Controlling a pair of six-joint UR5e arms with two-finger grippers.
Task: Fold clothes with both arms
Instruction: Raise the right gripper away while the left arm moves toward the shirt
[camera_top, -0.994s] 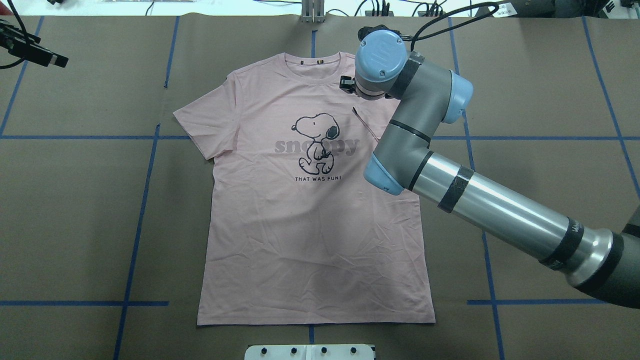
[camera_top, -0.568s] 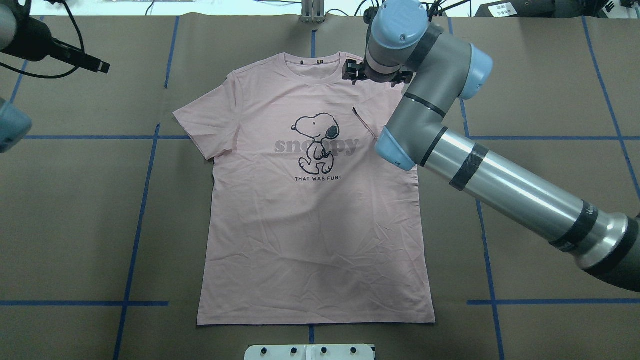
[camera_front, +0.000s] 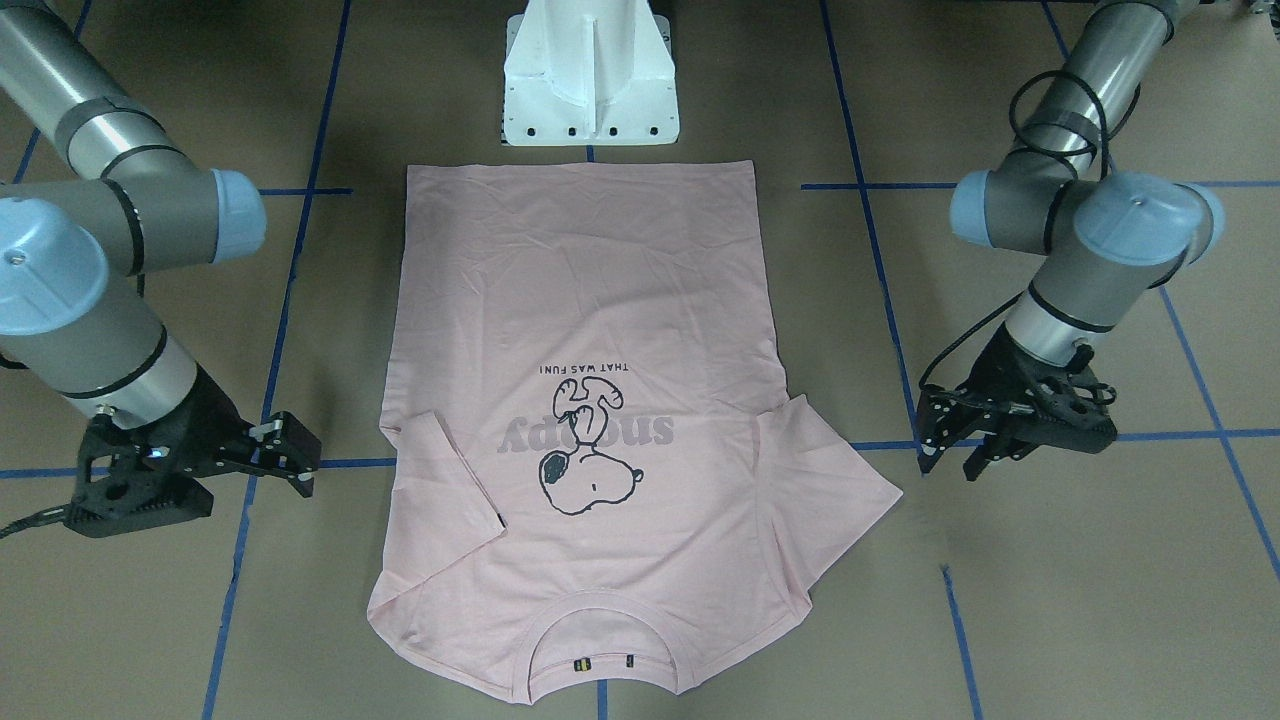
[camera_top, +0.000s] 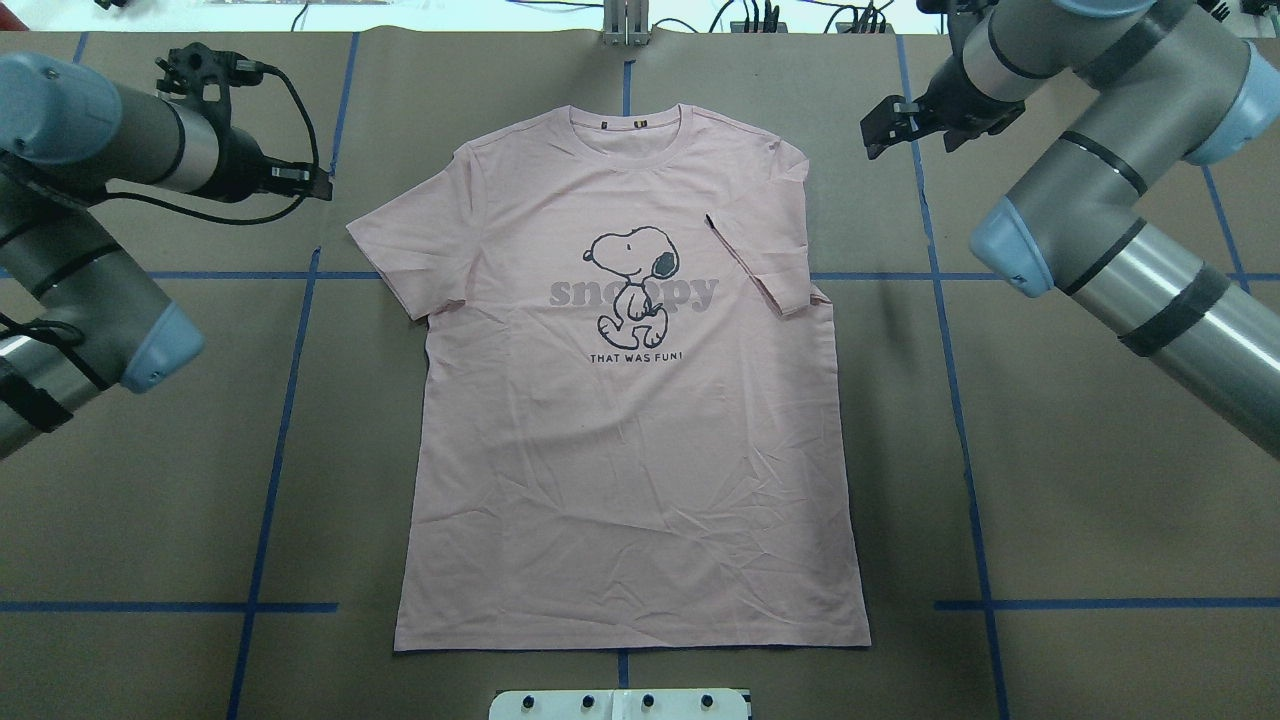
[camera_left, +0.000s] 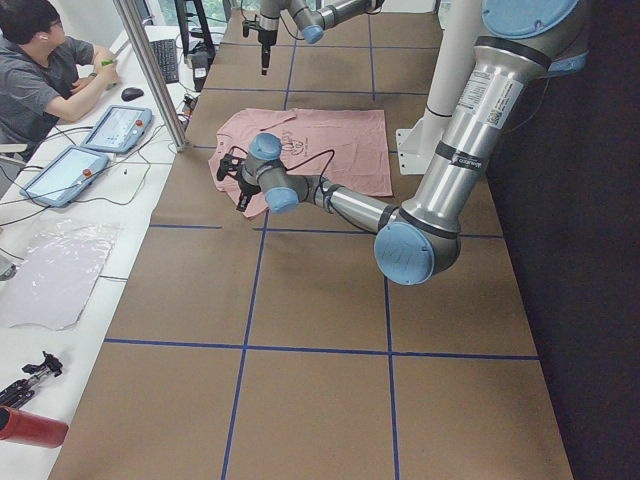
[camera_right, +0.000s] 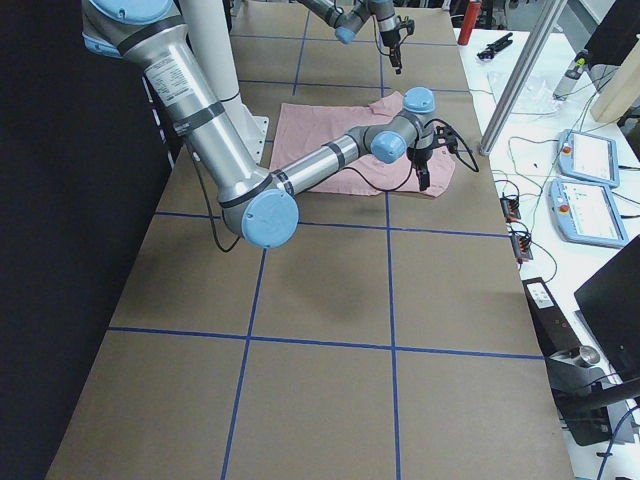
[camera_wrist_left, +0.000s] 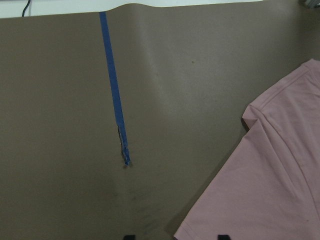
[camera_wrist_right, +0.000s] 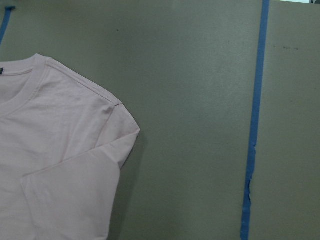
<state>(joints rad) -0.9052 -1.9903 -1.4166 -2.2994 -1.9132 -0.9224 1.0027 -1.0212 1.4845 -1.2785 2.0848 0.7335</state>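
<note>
The pale pink Snoopy T-shirt (camera_top: 640, 450) lies flat, front up, collar (camera_top: 635, 125) at the far side. Its sleeve on the robot's right (camera_top: 765, 250) is folded in over the chest. The other sleeve (camera_top: 410, 245) lies spread out. My left gripper (camera_top: 305, 182) is open and empty above the table, just beyond that spread sleeve; it also shows in the front view (camera_front: 948, 462). My right gripper (camera_top: 905, 135) is open and empty, off the shirt beside its right shoulder; it shows in the front view (camera_front: 298, 455). The wrist views show the shirt's edges (camera_wrist_left: 270, 175) (camera_wrist_right: 60, 150).
The table is covered in brown paper with blue tape lines (camera_top: 270, 470). The white pedestal base (camera_front: 590, 90) stands at the hem side of the shirt. An operator (camera_left: 40, 70) sits with tablets (camera_left: 115, 128) beyond the far table edge.
My right gripper has lifted off the shirt's right shoulder and pulled away to the right, leaving the sleeve folded in. My left arm has swung in toward the left sleeve.
</note>
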